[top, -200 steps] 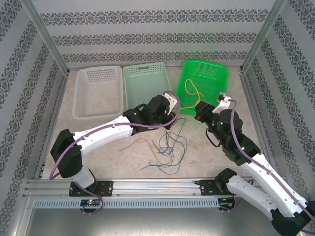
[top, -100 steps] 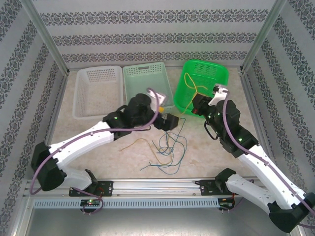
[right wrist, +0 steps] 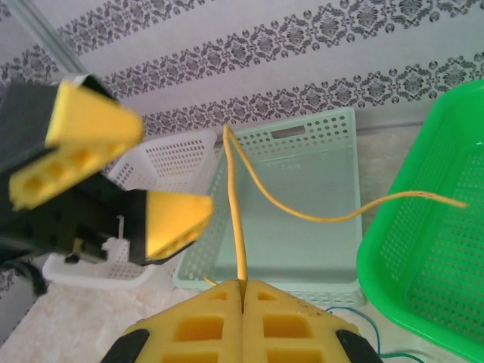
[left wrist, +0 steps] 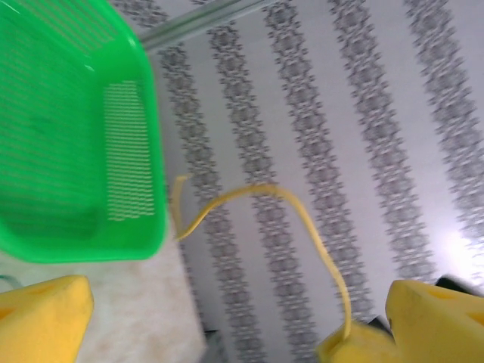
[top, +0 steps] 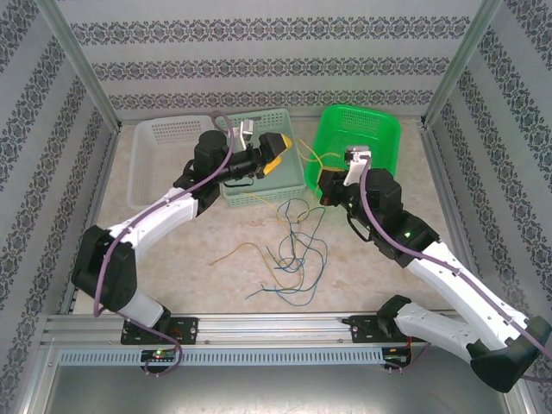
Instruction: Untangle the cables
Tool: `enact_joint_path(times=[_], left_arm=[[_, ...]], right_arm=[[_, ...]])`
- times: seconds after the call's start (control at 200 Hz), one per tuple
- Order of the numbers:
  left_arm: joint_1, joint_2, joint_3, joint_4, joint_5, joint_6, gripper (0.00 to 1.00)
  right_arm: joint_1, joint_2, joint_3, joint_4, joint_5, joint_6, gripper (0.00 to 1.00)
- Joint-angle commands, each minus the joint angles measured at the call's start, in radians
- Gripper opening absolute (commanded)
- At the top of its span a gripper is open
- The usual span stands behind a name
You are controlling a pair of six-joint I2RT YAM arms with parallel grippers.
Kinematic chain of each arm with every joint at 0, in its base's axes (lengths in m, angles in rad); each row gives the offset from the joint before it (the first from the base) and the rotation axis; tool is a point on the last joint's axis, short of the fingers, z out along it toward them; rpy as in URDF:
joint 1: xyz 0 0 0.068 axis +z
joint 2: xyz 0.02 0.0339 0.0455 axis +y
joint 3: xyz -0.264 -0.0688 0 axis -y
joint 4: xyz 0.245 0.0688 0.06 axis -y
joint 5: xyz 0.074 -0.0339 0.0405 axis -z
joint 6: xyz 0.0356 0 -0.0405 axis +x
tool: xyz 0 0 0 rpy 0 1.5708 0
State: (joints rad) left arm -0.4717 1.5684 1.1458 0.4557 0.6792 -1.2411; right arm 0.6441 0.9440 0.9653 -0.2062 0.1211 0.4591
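Right wrist: right gripper (right wrist: 242, 287) pinches one yellow cable (right wrist: 235, 204); three baskets (right wrist: 310, 121)

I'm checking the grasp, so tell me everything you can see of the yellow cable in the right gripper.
The yellow cable is a thin, flexible wire. It is pinched between the shut fingers of the right gripper. It rises straight, kinks sharply, then arcs sideways past the pale green basket, its free tip pointing toward the bright green basket. Nothing else visibly touches it.
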Motion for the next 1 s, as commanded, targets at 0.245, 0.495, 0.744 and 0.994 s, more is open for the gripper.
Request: enact_joint_path(times=[0.245, 0.495, 0.744, 0.994], left_arm=[[-0.005, 0.104, -0.052, 0.567, 0.004, -0.585, 1.00], [-0.003, 0.121, -0.079, 0.603, -0.005, -0.638, 1.00], [-0.006, 0.168, -0.099, 0.698, -0.035, -0.703, 1.00], [-0.008, 0.191, -0.091, 0.733, -0.046, -0.728, 1.00]], right_arm=[[0.071, 0.066, 0.060, -0.012, 0.184, -0.163, 0.00], [0.091, 0.111, 0.072, 0.053, 0.252, -0.305, 0.00], [0.092, 0.110, 0.025, 0.152, 0.231, -0.330, 0.00], [0.096, 0.093, -0.036, 0.241, 0.172, -0.300, 0.00]])
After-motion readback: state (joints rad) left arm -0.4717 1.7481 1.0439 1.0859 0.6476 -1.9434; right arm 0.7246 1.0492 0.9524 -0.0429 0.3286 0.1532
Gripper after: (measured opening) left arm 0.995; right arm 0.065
